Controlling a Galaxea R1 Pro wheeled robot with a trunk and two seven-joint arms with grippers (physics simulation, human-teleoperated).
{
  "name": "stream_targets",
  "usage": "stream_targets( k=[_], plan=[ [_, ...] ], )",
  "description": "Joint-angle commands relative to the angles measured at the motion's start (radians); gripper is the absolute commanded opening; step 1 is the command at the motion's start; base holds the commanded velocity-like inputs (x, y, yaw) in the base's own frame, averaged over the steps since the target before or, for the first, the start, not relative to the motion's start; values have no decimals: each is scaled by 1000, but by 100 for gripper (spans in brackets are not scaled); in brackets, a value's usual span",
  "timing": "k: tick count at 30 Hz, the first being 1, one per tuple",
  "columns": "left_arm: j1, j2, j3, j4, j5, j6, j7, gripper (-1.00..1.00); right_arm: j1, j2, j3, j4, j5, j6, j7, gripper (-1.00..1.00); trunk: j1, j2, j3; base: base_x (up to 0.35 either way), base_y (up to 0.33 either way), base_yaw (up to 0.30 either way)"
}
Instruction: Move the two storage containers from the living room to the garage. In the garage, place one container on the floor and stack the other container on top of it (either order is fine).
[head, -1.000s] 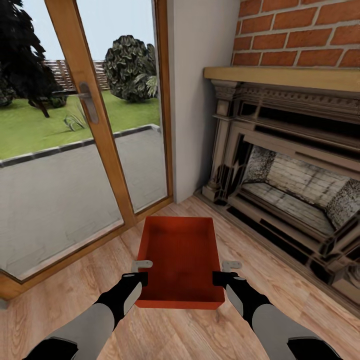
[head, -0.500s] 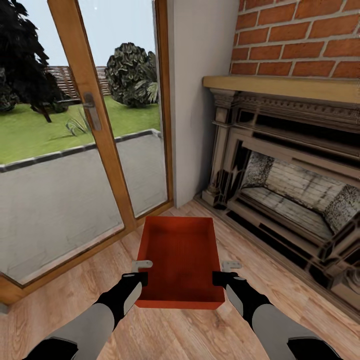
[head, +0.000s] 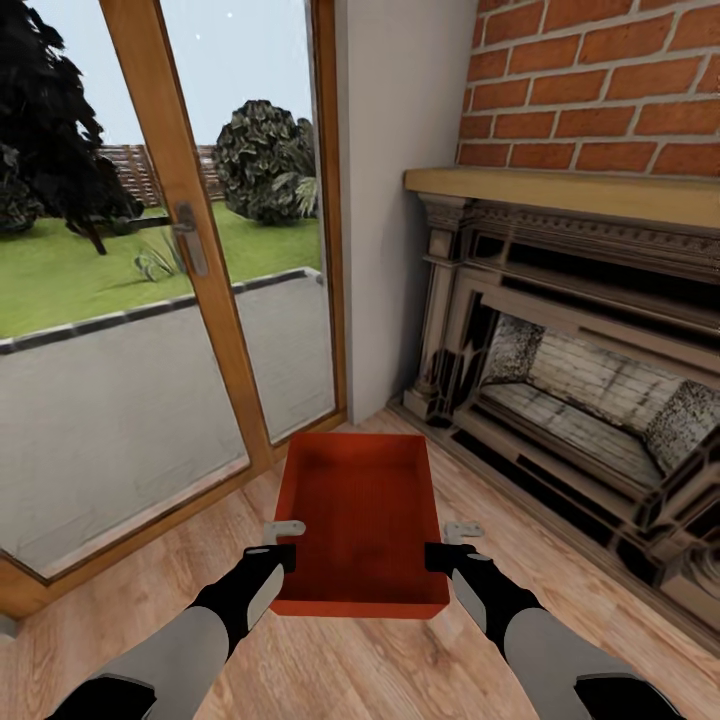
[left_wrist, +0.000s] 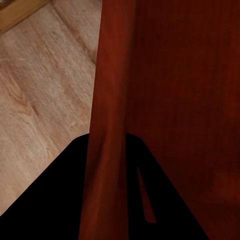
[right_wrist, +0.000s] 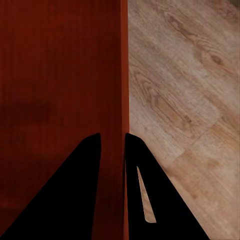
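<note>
1 red-orange rectangular lidless storage container (head: 362, 520) hangs at the 6 o'clock part of the head view, carried between both arms above the light wood plank floor (head: 150, 570). The left gripper (head: 283, 556) pinches the container's left long wall near its near corner, and the right gripper (head: 437, 556) pinches the right long wall at the matching spot. In the left wrist view the wall (left_wrist: 107, 125) runs straight between the 2 dark fingers (left_wrist: 55, 195), and the right wrist view shows the same, with the thin wall (right_wrist: 124, 100) clamped between the fingers (right_wrist: 75, 190). So both grippers are closed on the container.

At 12 to 10 o'clock stands a wood-framed glass patio door (head: 190, 250) with lawn and shrubs behind it. From 1 to 4 o'clock sits a carved dark fireplace surround (head: 560, 380) under a red brick wall (head: 600, 80).

As for progress, the surroundings mark this as the living room, so I judge the task to be in its early part: 1 container is lifted and secured, yet none has reached the garage. What is left looks like the haul to the garage, setting this bin on the concrete, then fetching the second container and stacking it on top.
</note>
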Motion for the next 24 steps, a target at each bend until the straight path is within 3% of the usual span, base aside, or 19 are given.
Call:
stream_targets(
  k=[1, 24],
  plan=[
    [0, 1, -23, 2, 47, 3, 7, -100, -1, 0, -3, -6, 3, 5, 0, -100, -4, 7, 4, 0, 0, 0],
    [0, 1, -23, 2, 47, 3, 7, -100, -1, 0, -3, -6, 3, 5, 0, -100, -92, 168, 113, 0, 0, 0]
  ],
)
